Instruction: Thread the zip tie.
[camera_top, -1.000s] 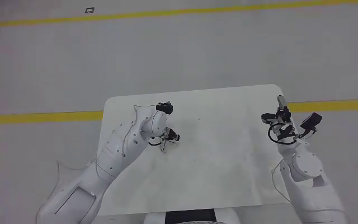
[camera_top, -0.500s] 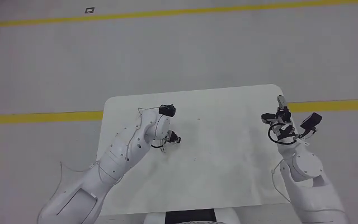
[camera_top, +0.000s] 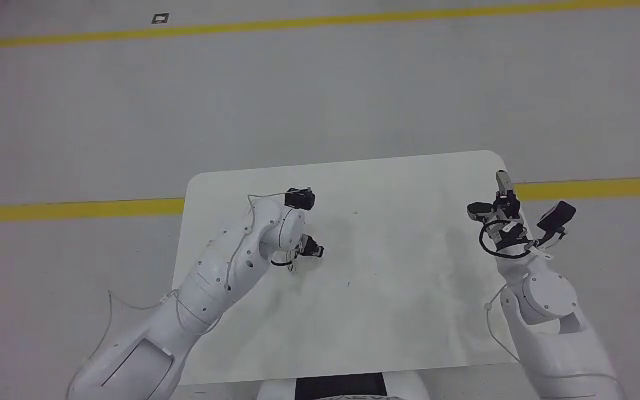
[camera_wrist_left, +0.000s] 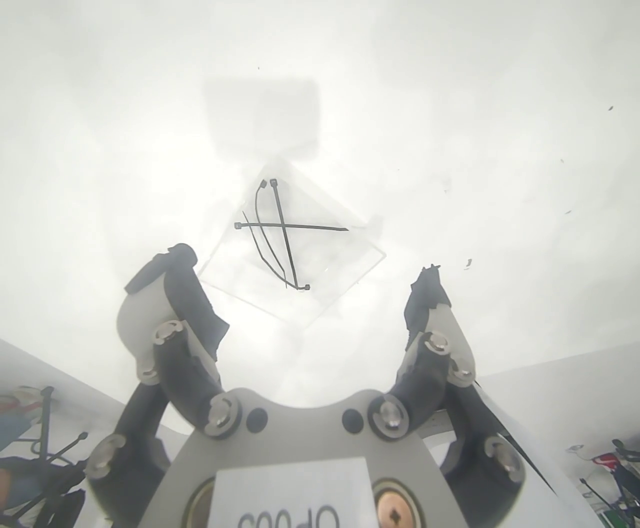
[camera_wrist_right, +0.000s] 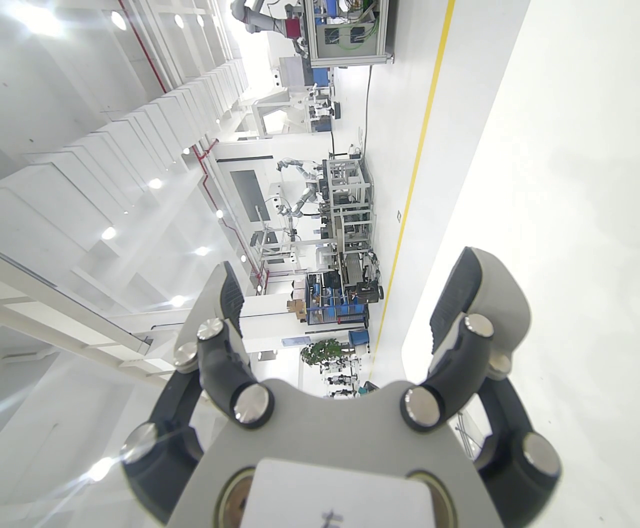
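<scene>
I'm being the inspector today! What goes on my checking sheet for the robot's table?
Surface: white table, rounded corners.
Job's things: a few black zip ties lying crossed over one another in a clear tray; I cannot tell if any is threaded.
Clutter: small dark specks on the table near the tray.
Grippers: left gripper open, empty, pointed at the tray; right gripper open, empty, by the table's right edge.
Cables: thin wire by the left arm; black cable looped at the right wrist.
Surroundings: grey floor with yellow lines; machines far off.
</scene>
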